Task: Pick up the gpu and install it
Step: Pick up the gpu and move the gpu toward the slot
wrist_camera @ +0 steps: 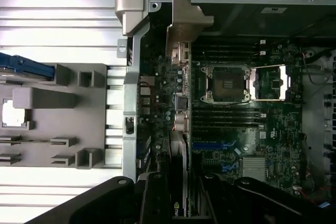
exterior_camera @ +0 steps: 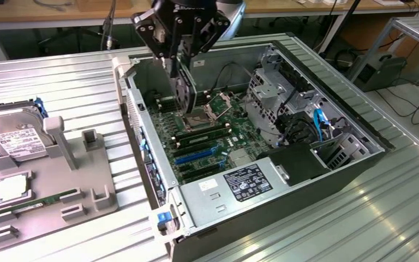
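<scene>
the black robot gripper (exterior_camera: 178, 53) clamps the slim dark gpu card (exterior_camera: 185, 90) with silver-beige bracket upright. it hangs over the green motherboard (exterior_camera: 213, 131) in the open grey metal case (exterior_camera: 333, 87).

The gpu (exterior_camera: 186, 93) is gripped upright by the gripper (exterior_camera: 178, 57) above the motherboard (exterior_camera: 217, 136) of the open computer case (exterior_camera: 333, 82). A hard drive (exterior_camera: 13, 134) is seen on a grey fixture (exterior_camera: 85, 191) beside the case.
</scene>
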Robot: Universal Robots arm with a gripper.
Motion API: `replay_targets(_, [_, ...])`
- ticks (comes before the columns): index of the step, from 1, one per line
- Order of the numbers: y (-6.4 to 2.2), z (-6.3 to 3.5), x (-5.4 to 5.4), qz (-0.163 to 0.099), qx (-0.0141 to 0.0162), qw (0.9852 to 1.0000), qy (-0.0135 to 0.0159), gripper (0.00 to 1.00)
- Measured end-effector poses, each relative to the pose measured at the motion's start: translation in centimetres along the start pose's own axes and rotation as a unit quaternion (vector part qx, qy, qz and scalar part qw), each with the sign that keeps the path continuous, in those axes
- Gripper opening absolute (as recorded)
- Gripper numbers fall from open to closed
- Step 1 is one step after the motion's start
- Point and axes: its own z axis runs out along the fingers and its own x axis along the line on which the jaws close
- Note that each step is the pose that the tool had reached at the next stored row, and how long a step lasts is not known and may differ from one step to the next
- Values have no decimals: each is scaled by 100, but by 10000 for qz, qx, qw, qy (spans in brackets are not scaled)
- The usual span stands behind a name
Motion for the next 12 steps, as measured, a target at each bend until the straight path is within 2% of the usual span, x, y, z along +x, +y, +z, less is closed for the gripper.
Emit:
replay_targets(4, [-6,37,-182,1,0,10000,11,26])
replay_targets(12, [-36,169,-551,0,-1,10000,11,26])
